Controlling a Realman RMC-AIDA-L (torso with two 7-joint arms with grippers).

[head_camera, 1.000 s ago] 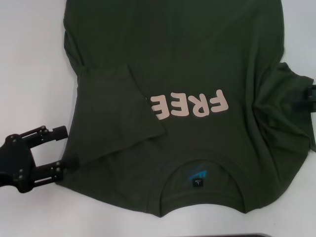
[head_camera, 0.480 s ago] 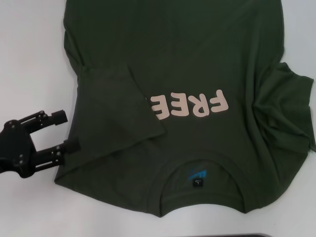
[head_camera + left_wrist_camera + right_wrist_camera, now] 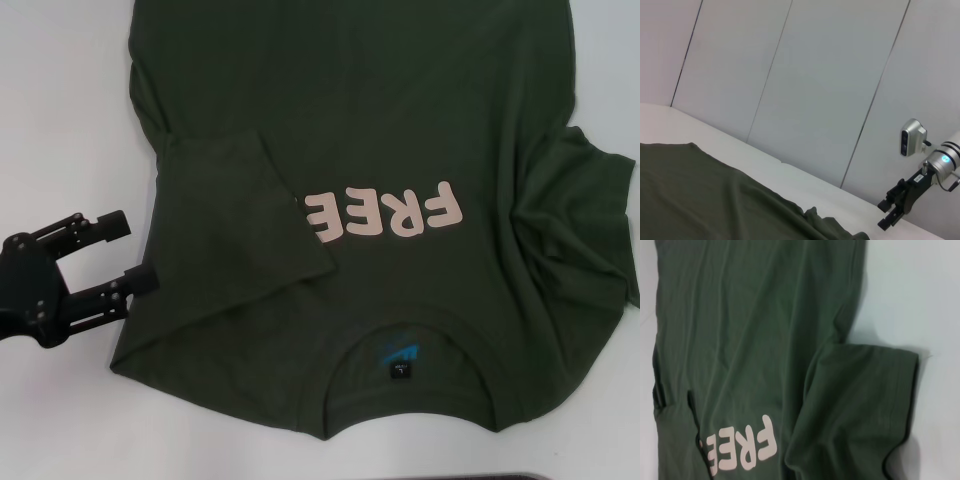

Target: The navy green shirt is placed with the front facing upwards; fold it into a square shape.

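Navy green shirt point(image 3: 350, 200) flat on table point(image 3: 60, 120) | left gripper point(image 3: 135, 252) backed off its edge, fingers apart | right gripper point(image 3: 890, 212) seen only from left wrist, fingers apart

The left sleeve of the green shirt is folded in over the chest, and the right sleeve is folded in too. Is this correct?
Not quite. Only the left sleeve of the green shirt is folded in; the right sleeve lies spread outward, crumpled, as the head view shows.

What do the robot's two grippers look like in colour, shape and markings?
The left gripper is matte black, with two straight bolted fingers on a chunky body. The right gripper, seen from the left wrist camera, is black on a silver wrist with a glowing blue light and a small grey camera.
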